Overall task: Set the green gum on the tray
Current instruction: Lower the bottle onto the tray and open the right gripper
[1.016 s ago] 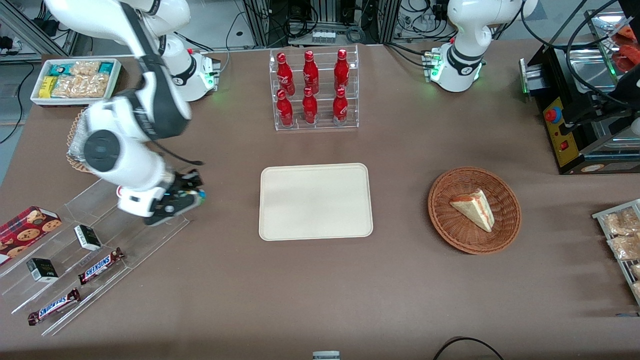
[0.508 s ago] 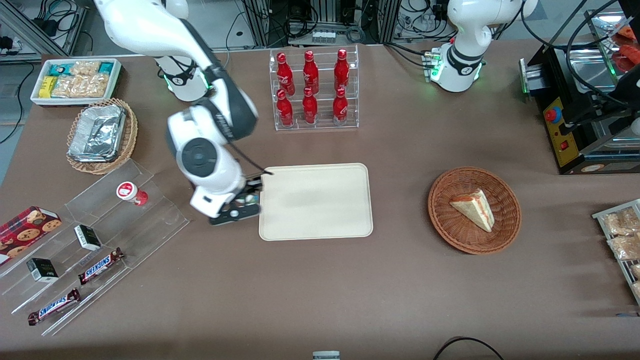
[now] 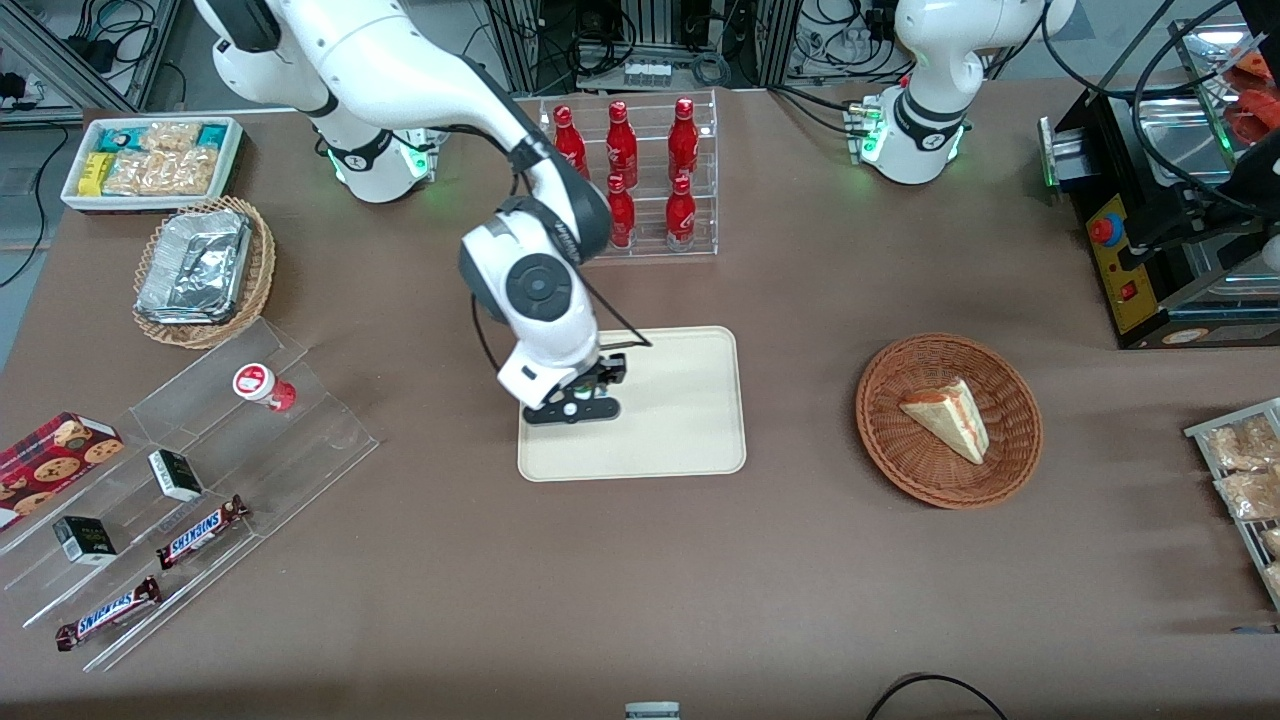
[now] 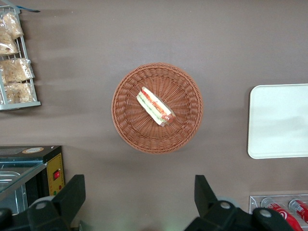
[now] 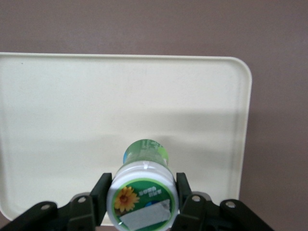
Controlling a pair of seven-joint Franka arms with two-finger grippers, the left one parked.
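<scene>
My right gripper (image 3: 578, 397) hangs over the cream-beige tray (image 3: 670, 420), above the part of it toward the working arm's end. In the right wrist view the gripper (image 5: 142, 193) is shut on the green gum (image 5: 144, 156), a small green bottle with a white lid bearing a green label and a yellow flower. Both black fingers (image 5: 100, 193) press the lid's sides. The bottle hangs above the tray's bare surface (image 5: 120, 106). In the front view the hand hides the bottle. The tray's edge also shows in the left wrist view (image 4: 279, 120).
A red-lidded gum bottle (image 3: 259, 384) stands on the clear stepped stand (image 3: 190, 470) with candy bars and small boxes. A rack of red bottles (image 3: 630, 180) stands farther from the camera than the tray. A wicker basket with a sandwich (image 3: 948, 420) lies toward the parked arm's end.
My right arm has swung from the clear stepped stand to over the tray, carrying the green gum. The red gum bottle and the foil tray have come into view.
</scene>
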